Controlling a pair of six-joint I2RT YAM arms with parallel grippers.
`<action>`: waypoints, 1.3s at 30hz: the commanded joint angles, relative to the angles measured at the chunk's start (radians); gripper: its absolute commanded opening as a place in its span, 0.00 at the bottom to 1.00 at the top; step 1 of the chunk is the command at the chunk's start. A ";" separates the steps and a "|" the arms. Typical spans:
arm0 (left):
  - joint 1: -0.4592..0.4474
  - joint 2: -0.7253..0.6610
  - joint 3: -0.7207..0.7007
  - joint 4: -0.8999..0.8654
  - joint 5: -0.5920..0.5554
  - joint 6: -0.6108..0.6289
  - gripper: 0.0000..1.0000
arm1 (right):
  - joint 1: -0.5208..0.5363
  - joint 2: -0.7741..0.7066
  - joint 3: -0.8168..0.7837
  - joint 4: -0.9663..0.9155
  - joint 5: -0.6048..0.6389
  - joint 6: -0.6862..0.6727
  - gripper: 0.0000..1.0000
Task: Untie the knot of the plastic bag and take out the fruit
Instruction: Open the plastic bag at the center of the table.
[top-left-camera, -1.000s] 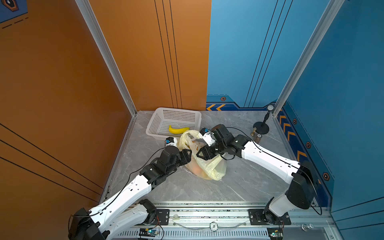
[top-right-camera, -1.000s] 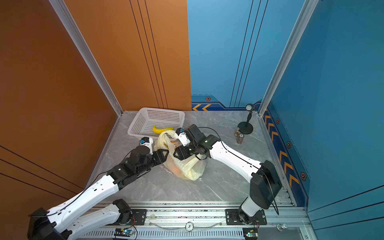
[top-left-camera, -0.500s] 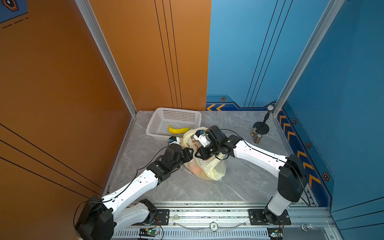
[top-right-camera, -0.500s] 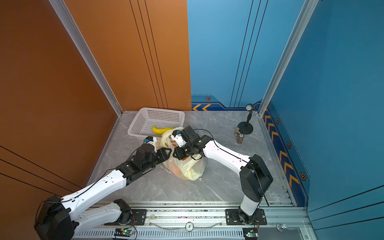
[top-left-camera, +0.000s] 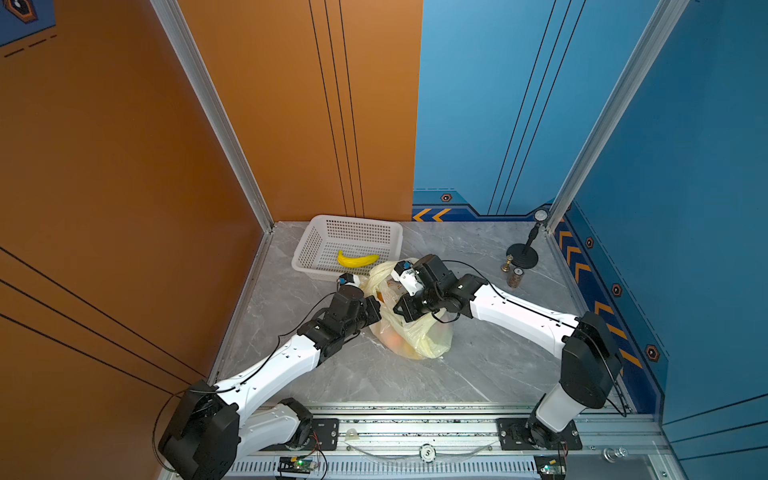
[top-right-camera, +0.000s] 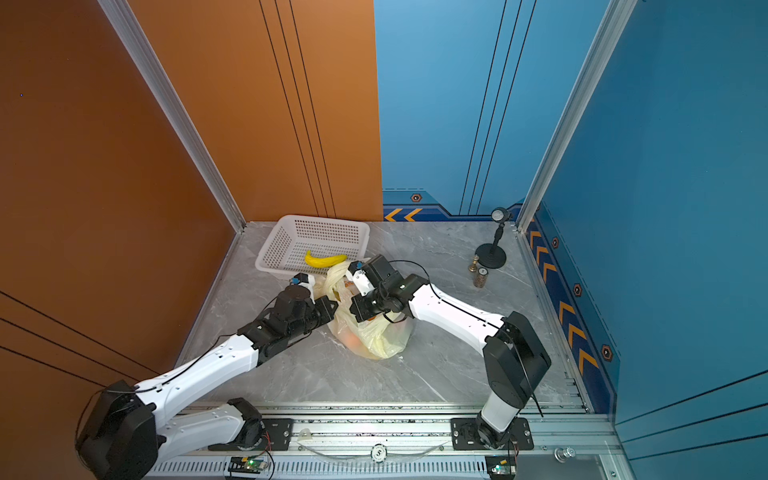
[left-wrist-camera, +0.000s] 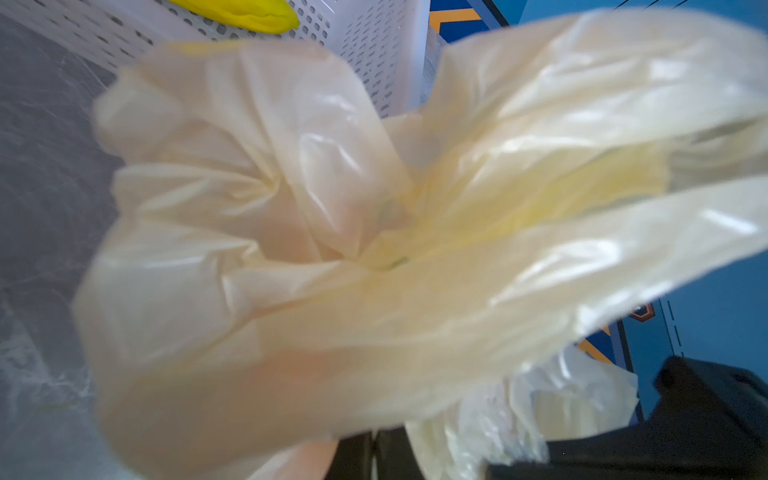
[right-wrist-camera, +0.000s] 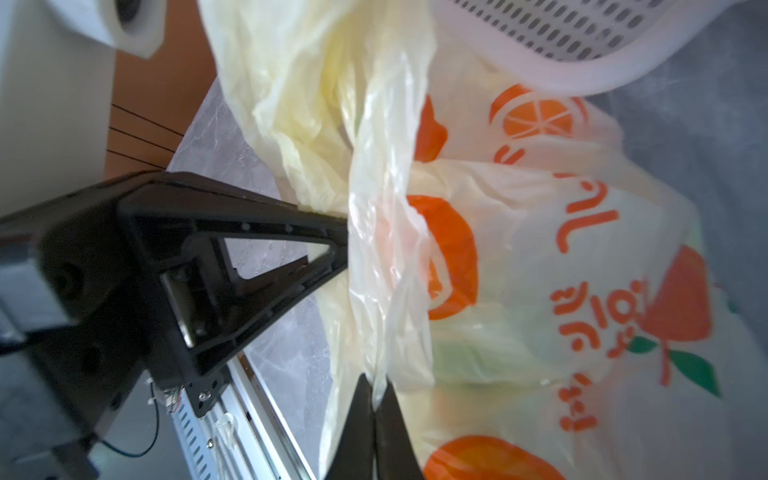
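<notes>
The plastic bag (top-left-camera: 415, 336) lies on the grey marble table, pale yellow with orange-fruit prints (right-wrist-camera: 536, 118). Fruit shows through it as orange shapes (top-left-camera: 395, 341) (top-right-camera: 354, 343). My left gripper (top-left-camera: 377, 306) and right gripper (top-left-camera: 398, 309) meet at the bag's upper part, facing each other. Both are shut on thin plastic. In the right wrist view the right gripper (right-wrist-camera: 376, 397) pinches a handle strip (right-wrist-camera: 386, 232), and the left gripper's fingers (right-wrist-camera: 332, 245) clamp the same strip. In the left wrist view the folds bunch together at the knot (left-wrist-camera: 374, 257), above the left gripper (left-wrist-camera: 374, 453).
A white perforated basket (top-left-camera: 309, 249) with a yellow banana (top-left-camera: 357, 260) stands just behind the bag, near the back left corner. A black round-foot stand (top-left-camera: 523, 254), a small brass piece (top-left-camera: 506, 264) and a small cylinder (top-left-camera: 515, 277) sit at the back right. Walls close three sides.
Both grippers have closed on the bag's plastic. The left arm has reached in closer to the bag, and the right gripper has shifted slightly left toward it.
</notes>
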 joint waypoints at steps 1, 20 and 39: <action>0.035 -0.059 -0.004 -0.101 -0.021 0.055 0.00 | -0.015 -0.059 -0.020 -0.028 0.158 -0.026 0.00; 0.371 -0.450 -0.057 -0.440 0.077 0.199 0.18 | -0.312 -0.315 -0.216 -0.095 0.412 0.034 0.00; 0.270 -0.231 0.363 -0.407 0.444 0.720 0.75 | -0.177 -0.415 -0.084 -0.192 0.271 -0.009 0.56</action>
